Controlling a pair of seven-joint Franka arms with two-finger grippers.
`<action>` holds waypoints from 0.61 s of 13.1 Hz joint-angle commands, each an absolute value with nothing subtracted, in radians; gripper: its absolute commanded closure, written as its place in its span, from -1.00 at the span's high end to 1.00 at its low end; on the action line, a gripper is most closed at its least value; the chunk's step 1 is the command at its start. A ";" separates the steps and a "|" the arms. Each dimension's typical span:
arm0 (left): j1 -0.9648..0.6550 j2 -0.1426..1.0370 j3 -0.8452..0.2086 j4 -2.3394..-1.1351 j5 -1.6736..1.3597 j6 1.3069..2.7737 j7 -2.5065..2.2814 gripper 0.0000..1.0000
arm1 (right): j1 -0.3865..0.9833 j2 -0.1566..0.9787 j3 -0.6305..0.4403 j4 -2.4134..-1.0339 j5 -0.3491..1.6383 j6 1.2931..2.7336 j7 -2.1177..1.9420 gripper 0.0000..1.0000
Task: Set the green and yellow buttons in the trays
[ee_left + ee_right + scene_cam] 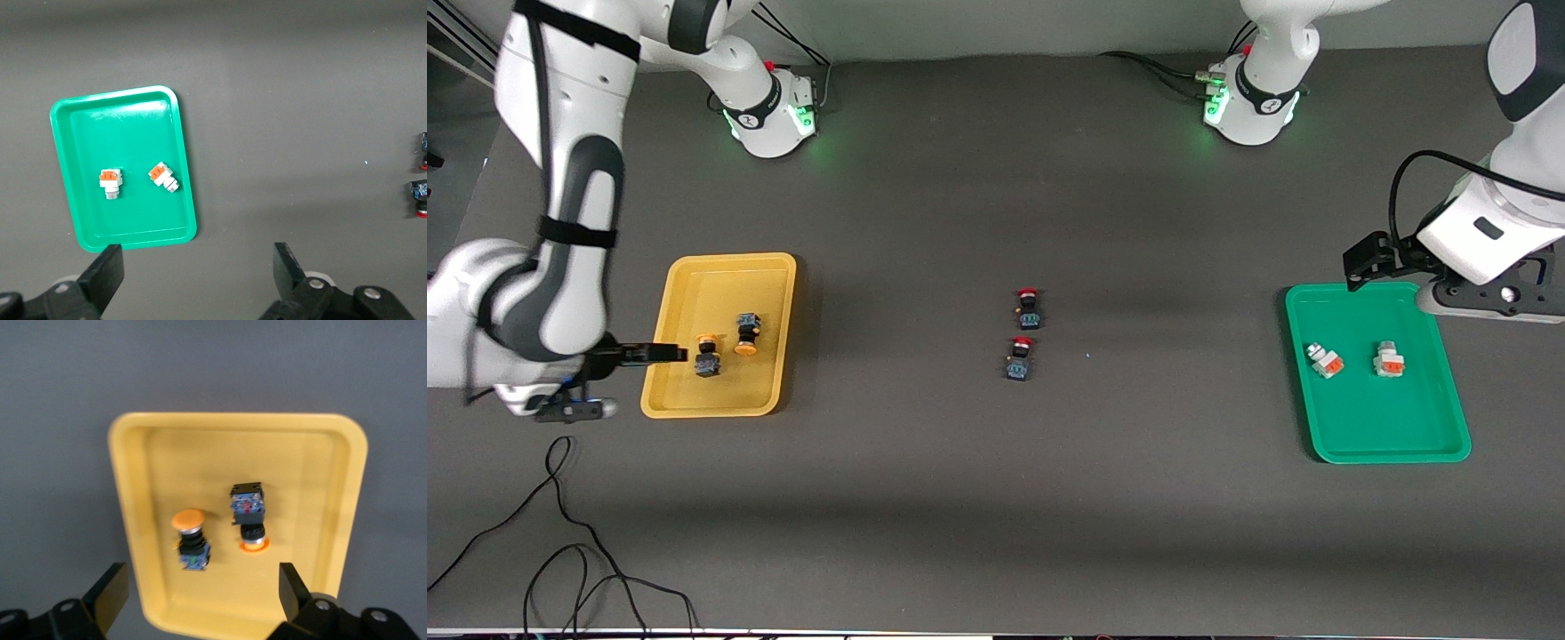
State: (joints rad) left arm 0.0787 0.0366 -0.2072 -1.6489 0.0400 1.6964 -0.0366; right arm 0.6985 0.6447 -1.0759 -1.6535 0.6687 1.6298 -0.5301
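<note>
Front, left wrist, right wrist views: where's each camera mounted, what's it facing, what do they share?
Front view: high across the table, facing both bases; shows both arms, yellow tray, green tray.
Left wrist view: on the left arm, looking down at the green tray; open left end effector shows.
Right wrist view: on the right arm, looking down at the yellow tray; open right end effector shows.
Shared: each tray appears in front and one wrist view.
</note>
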 commanded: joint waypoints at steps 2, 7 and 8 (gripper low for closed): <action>-0.077 0.029 -0.037 -1.638 0.032 1.672 -0.068 1.00 | 0.703 0.559 -1.156 -1.456 0.634 1.407 -0.396 0.99; -0.066 0.028 -0.028 -1.637 0.032 1.671 -0.066 1.00 | 0.728 0.395 -1.177 -1.338 0.557 1.260 -0.205 0.99; -0.064 0.028 -0.028 -1.637 0.032 1.671 -0.067 1.00 | 0.745 0.358 -1.175 -1.332 0.549 1.247 -0.148 0.99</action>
State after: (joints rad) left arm -0.0504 0.0366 -0.0440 -1.6467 0.0394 1.6942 -0.0517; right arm 0.7097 0.4385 -1.1832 -1.3388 0.5797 1.2773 -0.2674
